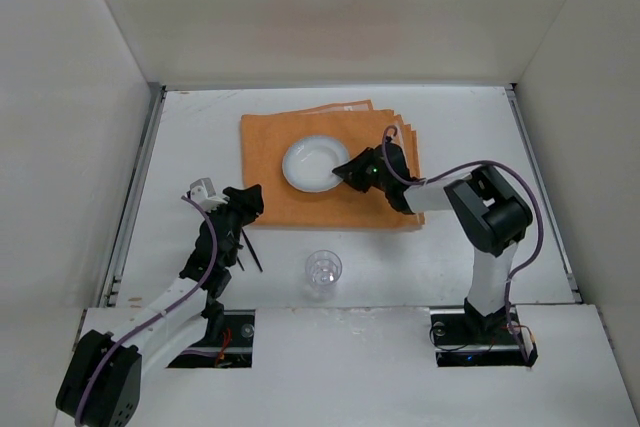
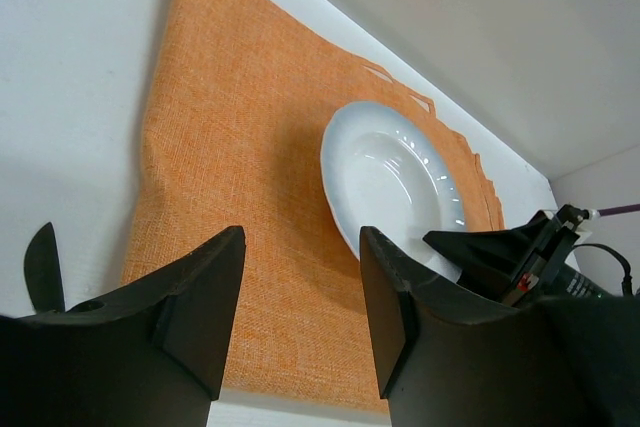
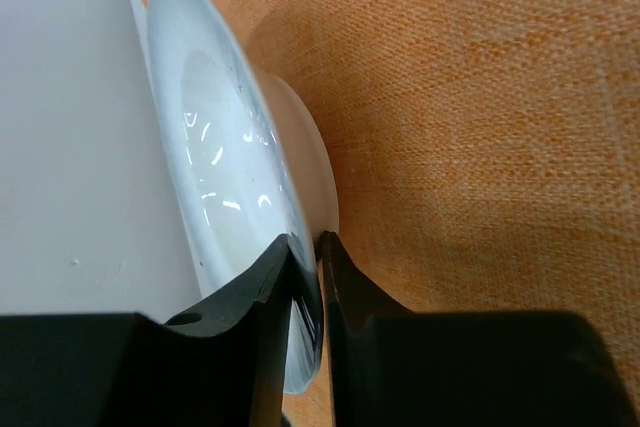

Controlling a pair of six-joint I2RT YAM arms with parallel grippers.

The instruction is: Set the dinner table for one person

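So the right claw (image 3: pixel 305 247) is pinching the plate (image 3: pixel 220 147) by its rim, one finger inside the lip and one outside. The plate lies straight ahead of that claw on the orange mat (image 1: pixel 270 197), with the white surface (image 1: pixel 460 127) under everything and both claws. The left claw (image 2: pixel 300 247) is spread and empty, and the plate is ahead and to its right, well apart. The right arm is way nearer, so I'd guess any plate nudge is its job.
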